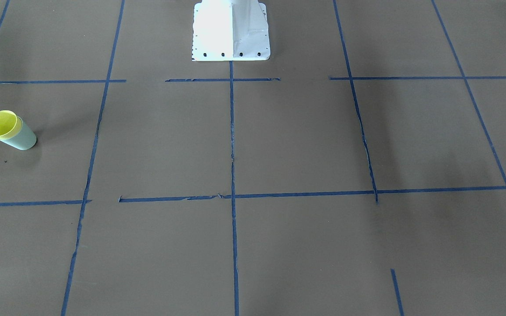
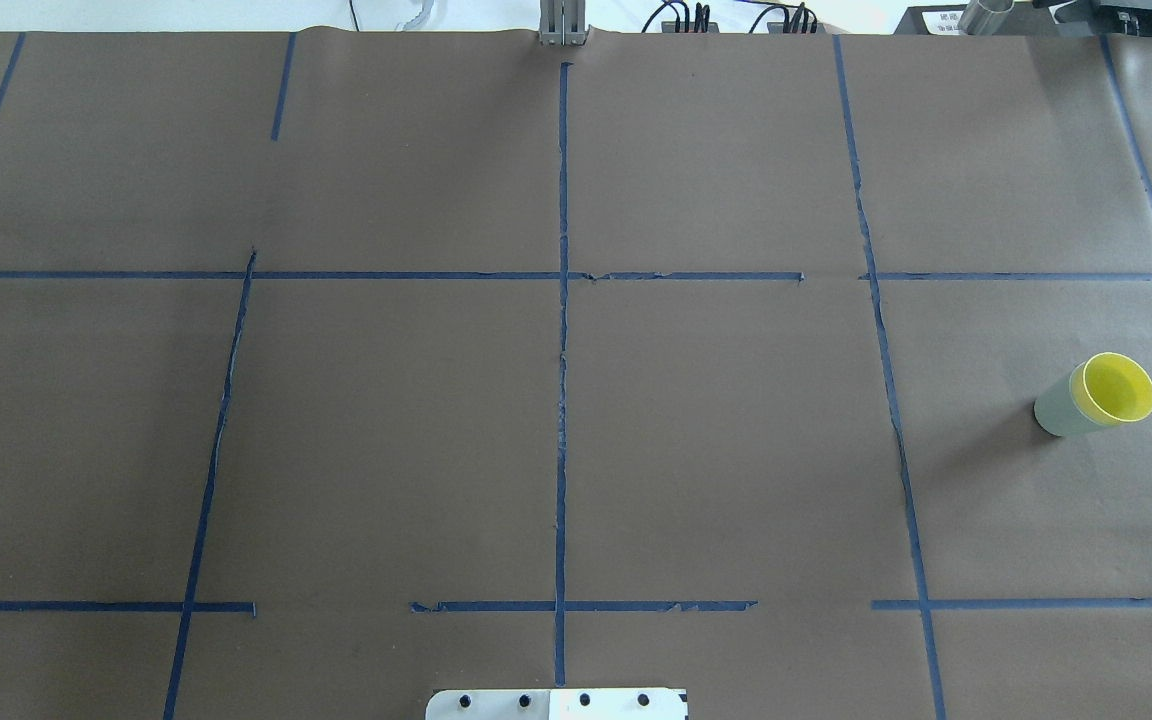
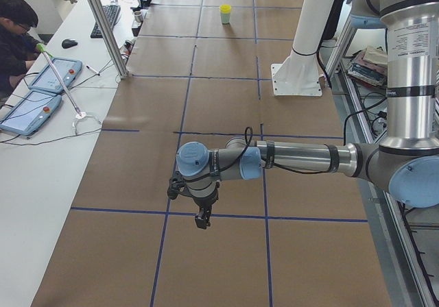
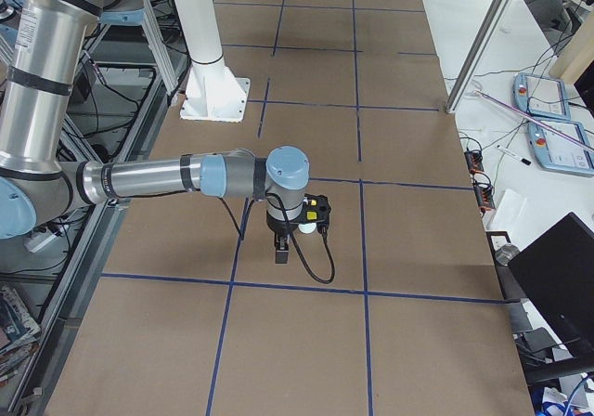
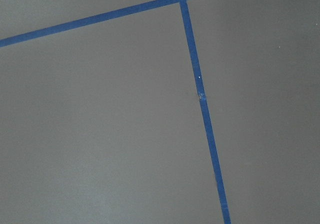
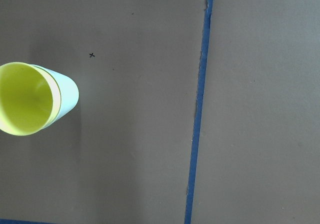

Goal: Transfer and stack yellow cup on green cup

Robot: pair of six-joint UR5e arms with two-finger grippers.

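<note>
The yellow cup (image 1: 2, 123) sits nested inside the green cup (image 1: 22, 138), upright on the brown table at the robot's far right. The stack also shows in the overhead view, yellow (image 2: 1119, 388) in green (image 2: 1058, 410), and at the left edge of the right wrist view, yellow (image 6: 25, 99) in green (image 6: 67, 95). My right gripper (image 4: 281, 249) hangs above the table beside the stack and touches nothing. My left gripper (image 3: 202, 219) hangs over bare table at the other end. Both show only in the side views, so I cannot tell whether they are open or shut.
Blue tape lines (image 2: 562, 300) divide the brown table into squares. The white robot base (image 1: 231, 30) stands at the middle of the robot's edge. An operator (image 3: 14, 40) sits at a side desk with teach pendants (image 3: 51, 74).
</note>
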